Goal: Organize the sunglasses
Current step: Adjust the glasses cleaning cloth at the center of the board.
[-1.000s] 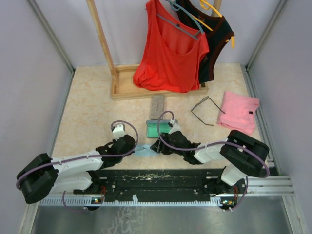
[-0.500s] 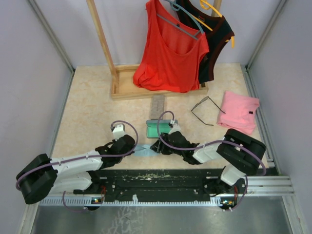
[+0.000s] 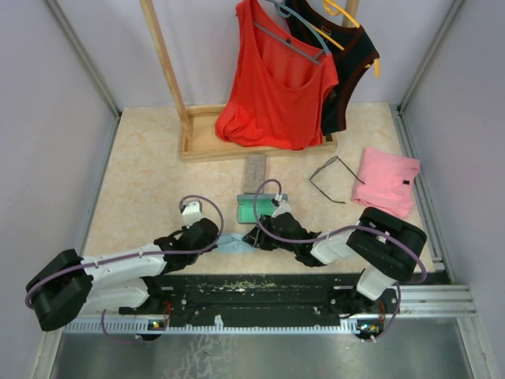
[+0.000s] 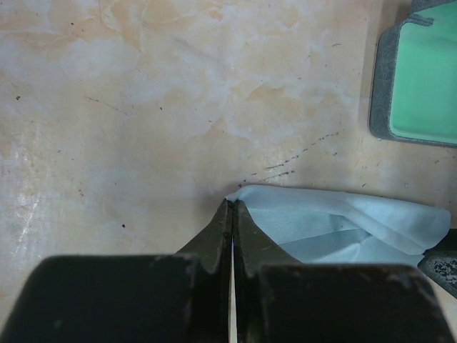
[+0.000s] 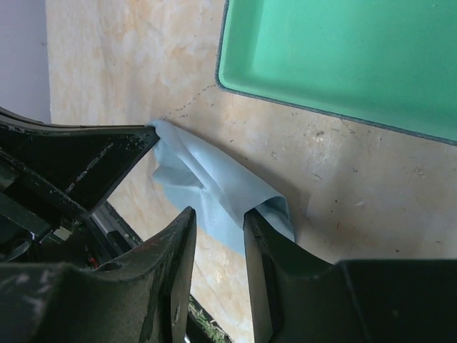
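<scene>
Over the last second I narrowed my right hand (image 5: 218, 214) to a part-open straddle of the crumpled light blue wiping cloth (image 5: 214, 187), my left hand (image 4: 232, 207) shut at its corner, while the thin dark wire-framed sunglasses (image 3: 333, 178) lay untouched on the bench (image 3: 158, 181) beside the folded pink garment (image 3: 388, 180).

Table (image 3: 150, 181): beige, marbled with paler veins and fine dark specks. Case (image 3: 254, 210): green lining, grey rim. Cloth (image 4: 335, 225) just beside the case: light blue. Sunglasses (image 3: 327, 181) right of the case: dark frame. Garment (image 3: 388, 180) farther right: pink. Behind the case: red top (image 3: 276, 95), black top (image 3: 355, 63).
</scene>
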Tool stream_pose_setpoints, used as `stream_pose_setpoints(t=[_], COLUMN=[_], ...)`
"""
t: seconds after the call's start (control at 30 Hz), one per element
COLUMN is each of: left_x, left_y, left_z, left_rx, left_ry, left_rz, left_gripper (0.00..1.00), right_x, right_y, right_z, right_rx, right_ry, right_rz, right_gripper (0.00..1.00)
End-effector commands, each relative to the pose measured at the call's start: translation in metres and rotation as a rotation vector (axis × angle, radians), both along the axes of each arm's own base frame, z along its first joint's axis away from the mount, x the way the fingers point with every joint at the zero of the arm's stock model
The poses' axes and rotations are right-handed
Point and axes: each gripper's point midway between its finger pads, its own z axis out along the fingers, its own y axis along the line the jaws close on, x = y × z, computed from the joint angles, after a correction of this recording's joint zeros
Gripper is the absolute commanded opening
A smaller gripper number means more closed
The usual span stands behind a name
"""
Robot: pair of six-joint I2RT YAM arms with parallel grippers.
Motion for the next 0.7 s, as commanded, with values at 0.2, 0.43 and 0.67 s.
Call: stream_pose_setpoints(t=[0.2, 0.43, 0.67], left_x=[-0.003, -0.003, -0.004], left_y=[0.002, 0.002, 0.000], left_z=[0.000, -0.001, -0.003], left_rx=[0.013, 0.018, 0.015], left_ry=[0.016, 0.019, 0.026], left_rz=[-0.015, -0.018, -0.028], left_gripper=[0.00, 0.00, 0.00], right_x=[0.008, 0.014, 0.021], right_y=[0.020, 0.023, 0.025], right_z=[0.031, 0.041, 0.047], right_rx=[0.094, 0.114, 0.109], right_ry=[-0.068, -0.102, -0.148], right_rz=[0.008, 0.000, -0.008], right_gripper=[0.28, 0.28, 0.33])
